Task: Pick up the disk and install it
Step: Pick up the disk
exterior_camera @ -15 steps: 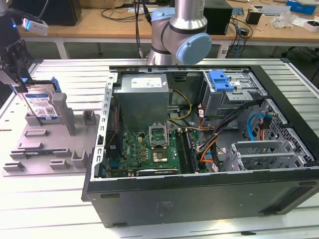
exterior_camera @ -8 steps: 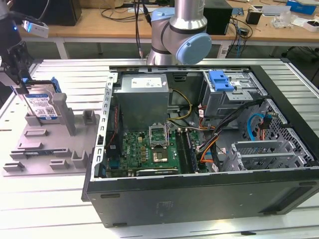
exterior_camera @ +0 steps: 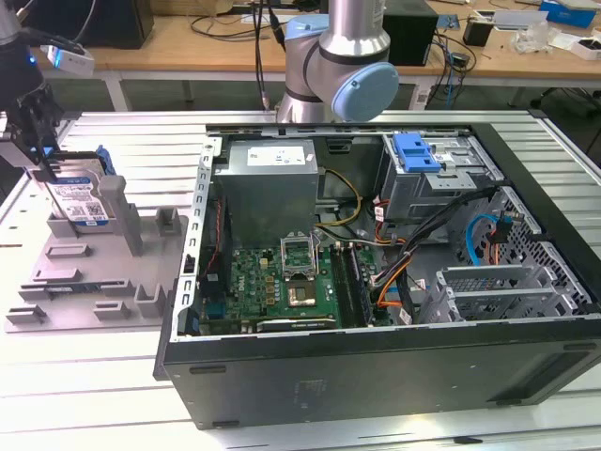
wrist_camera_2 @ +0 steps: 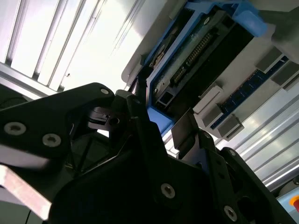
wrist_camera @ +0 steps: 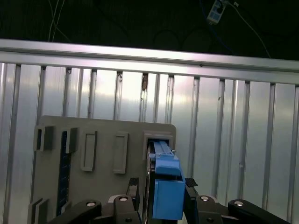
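A ribbed aluminium bench (exterior_camera: 113,413) carries an open computer case (exterior_camera: 376,376) and, at the exterior view's left, a grey fixture (exterior_camera: 84,282). The disk (exterior_camera: 80,197) stands on edge in a slot near the fixture's far edge, with its label toward the exterior camera. The gripper (exterior_camera: 42,155) is partly open around its top, fingers (wrist_camera: 133,185) on either side.

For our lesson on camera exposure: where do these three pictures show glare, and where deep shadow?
Second wrist view: glare bleaches the slatted table white, while the disk sits in shadow. First wrist view: the table is evenly lit, the background beyond it black. Exterior view: even light, reflections on the table, shade inside the computer case.
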Available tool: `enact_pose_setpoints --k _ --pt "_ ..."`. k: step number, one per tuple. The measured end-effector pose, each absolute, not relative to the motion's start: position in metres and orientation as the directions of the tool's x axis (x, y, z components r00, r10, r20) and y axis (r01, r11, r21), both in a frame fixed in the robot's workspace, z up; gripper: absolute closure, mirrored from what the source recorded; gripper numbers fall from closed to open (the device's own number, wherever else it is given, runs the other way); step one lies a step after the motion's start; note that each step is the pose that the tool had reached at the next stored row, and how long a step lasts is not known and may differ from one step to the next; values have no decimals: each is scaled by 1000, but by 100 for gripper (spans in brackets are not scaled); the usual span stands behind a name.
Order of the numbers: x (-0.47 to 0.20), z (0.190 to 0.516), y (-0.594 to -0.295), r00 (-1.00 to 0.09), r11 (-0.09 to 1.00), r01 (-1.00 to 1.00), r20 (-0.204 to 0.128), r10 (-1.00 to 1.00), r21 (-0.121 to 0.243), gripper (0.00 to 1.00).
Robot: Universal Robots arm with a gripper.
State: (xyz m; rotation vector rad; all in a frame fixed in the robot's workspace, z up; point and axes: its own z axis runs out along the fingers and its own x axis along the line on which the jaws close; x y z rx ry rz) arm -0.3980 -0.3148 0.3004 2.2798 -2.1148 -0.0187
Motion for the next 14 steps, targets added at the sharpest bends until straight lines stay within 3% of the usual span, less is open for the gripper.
enact_pose_setpoints --k 14 --pt "-399 298 -315 76 -75 -997 13 -997 31 52"
